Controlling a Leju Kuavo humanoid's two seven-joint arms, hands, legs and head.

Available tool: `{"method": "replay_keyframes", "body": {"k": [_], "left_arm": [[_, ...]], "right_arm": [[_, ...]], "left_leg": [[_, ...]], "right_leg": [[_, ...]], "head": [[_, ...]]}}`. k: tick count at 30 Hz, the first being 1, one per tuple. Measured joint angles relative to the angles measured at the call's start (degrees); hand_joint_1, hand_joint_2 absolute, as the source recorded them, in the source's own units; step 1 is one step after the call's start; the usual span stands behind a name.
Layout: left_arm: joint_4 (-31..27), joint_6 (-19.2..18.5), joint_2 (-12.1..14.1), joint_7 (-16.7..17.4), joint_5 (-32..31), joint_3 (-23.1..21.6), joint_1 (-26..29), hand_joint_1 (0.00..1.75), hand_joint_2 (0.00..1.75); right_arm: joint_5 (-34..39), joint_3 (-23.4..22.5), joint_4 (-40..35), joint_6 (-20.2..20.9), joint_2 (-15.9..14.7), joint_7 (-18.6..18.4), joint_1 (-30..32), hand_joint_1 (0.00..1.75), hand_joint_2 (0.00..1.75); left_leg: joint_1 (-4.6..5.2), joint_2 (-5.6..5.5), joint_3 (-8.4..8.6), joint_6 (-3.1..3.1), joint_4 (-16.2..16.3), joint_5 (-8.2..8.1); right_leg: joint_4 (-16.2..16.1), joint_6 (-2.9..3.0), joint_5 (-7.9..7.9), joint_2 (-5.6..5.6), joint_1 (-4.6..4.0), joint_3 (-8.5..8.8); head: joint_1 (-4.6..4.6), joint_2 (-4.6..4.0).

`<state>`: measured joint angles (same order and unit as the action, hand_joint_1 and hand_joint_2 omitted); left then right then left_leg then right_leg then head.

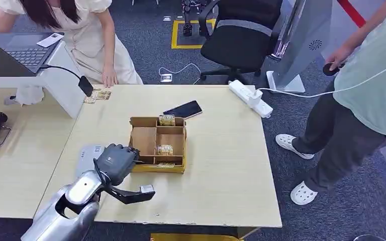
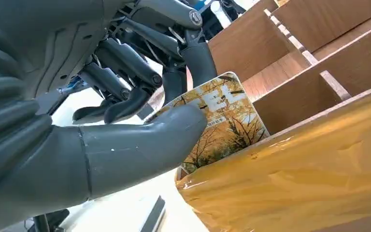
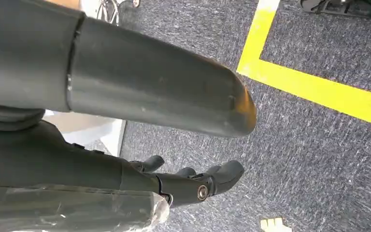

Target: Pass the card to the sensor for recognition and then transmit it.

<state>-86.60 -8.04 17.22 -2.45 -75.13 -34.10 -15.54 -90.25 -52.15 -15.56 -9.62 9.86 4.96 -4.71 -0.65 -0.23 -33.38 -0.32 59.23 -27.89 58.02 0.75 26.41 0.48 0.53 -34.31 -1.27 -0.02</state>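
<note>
Head view: left hand (image 1: 114,161) sits at the near-left corner of the wooden divider box (image 1: 181,168) on the light wood table (image 1: 221,191), knuckles up, so the grip itself is hidden from here. Left wrist view fills that in: thick grey thumb (image 2: 140,145) pressed on the face of a card (image 2: 227,116), dark fingers (image 2: 125,72) behind it, so the card is pinched, standing tilted just inside the box's yellow-taped front wall (image 2: 294,183), wooden dividers (image 2: 294,46) beyond.

Card look: glossy, rounded corners, autumn-tree print in yellow/orange w/ pale characters near the top; text too small to read.

Head view also shows more cards in the box (image 1: 167,120) (image 1: 165,149), a black phone (image 1: 183,109) on the table just behind the box, a grey flat device (image 1: 87,155) on the table left of the hand, a white power strip (image 1: 251,98) at the far-right table edge, and two persons near, one at a laptop (image 1: 22,52).

Right wrist view: right hand (image 3: 193,181) hangs over grey carpet (image 3: 319,154) w/ a yellow floor line (image 3: 319,92); fingers curled loosely, thumb apart, nothing in it.
</note>
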Motion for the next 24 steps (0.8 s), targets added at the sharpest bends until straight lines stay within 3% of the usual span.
{"method": "replay_keyframes", "body": {"k": [6, 13, 18, 24], "left_arm": [[-2.1, 0.6, 2.3, 0.0, 5.5, 4.5, -0.9, 1.75, 1.75], [-4.5, -0.7, 4.0, 1.3, 5.7, 13.3, -6.6, 1.75, 1.75], [-4.8, -0.9, 3.9, 2.7, 3.9, 17.6, -9.2, 1.75, 1.75], [-4.9, 0.4, 1.8, 4.8, 0.9, 20.5, -10.6, 1.75, 1.75]], "right_arm": [[0.0, 0.0, 0.0, 0.0, 0.0, -0.1, 0.0, 0.00, 0.00], [0.0, 0.0, 0.0, -0.1, 0.0, -0.1, 0.0, 0.00, 0.00], [0.0, 0.0, 0.0, 0.0, 0.0, -0.1, 0.0, 0.00, 0.00], [0.0, 0.0, 0.0, 0.0, 0.0, -0.4, -0.2, 0.00, 0.00]], "left_leg": [[-0.05, 0.01, 0.00, -0.03, 0.0, 0.02], [-0.07, 0.00, 0.01, -0.07, 0.0, 0.05], [-0.06, 0.00, 0.02, -0.08, 0.0, 0.06], [-0.04, 0.00, 0.01, -0.08, 0.0, 0.06]], "right_leg": [[0.0, 0.01, 0.00, 0.01, -0.05, -0.03], [0.0, 0.02, -0.02, 0.00, -0.10, -0.01], [0.0, 0.02, -0.02, 0.01, -0.11, -0.02], [0.0, 0.02, -0.01, 0.02, -0.10, -0.02]], "head": [[0.00, 0.02], [-0.02, 0.00], [0.00, 0.00], [-0.02, 0.00]]}}
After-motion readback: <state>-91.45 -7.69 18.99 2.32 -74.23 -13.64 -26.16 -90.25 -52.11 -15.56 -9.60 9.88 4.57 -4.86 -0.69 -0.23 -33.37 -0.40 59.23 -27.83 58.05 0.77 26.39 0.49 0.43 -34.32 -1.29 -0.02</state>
